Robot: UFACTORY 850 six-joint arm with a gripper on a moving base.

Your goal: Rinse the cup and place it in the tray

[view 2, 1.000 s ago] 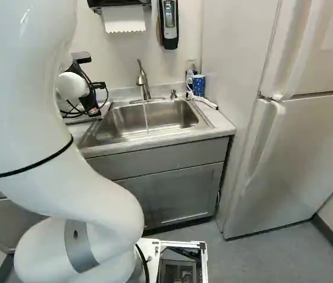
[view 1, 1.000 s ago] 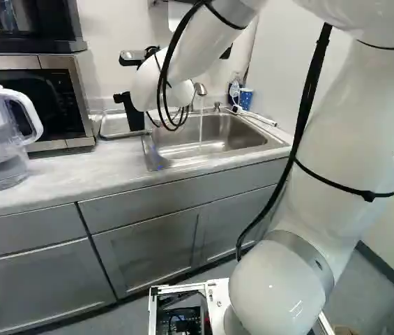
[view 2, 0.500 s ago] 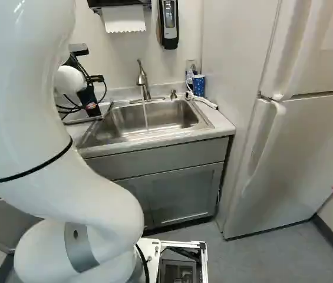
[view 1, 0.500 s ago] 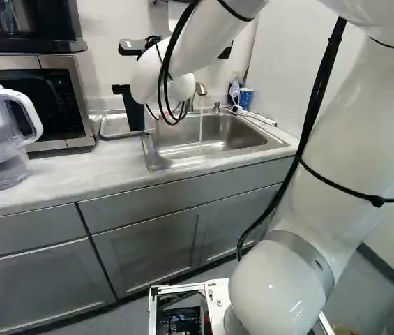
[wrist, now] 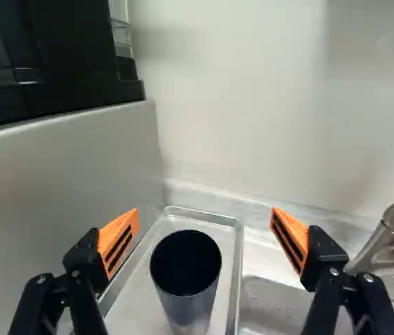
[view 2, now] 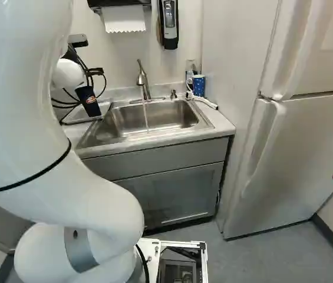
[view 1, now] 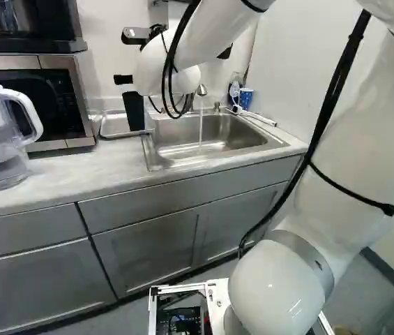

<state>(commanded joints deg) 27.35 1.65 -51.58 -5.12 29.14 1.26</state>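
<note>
your gripper is open, its orange pads well apart on either side of the dark tumbler and touching neither side of it. the tumbler looks upright in the metal tray, on the counter between the microwave to the left and the sink to the right. water runs from the faucet into the sink.

by the look of it, the placing is done and what you want now is a clean retreat. keep the fingers spread and draw back along the line they point, slowly, until both tips are clear of the tumbler. don't swing or roll the wrist before that: a finger could clip the rim and tip the tumbler. mind the left finger near the microwave's side, and the right one towards the faucet.
</note>
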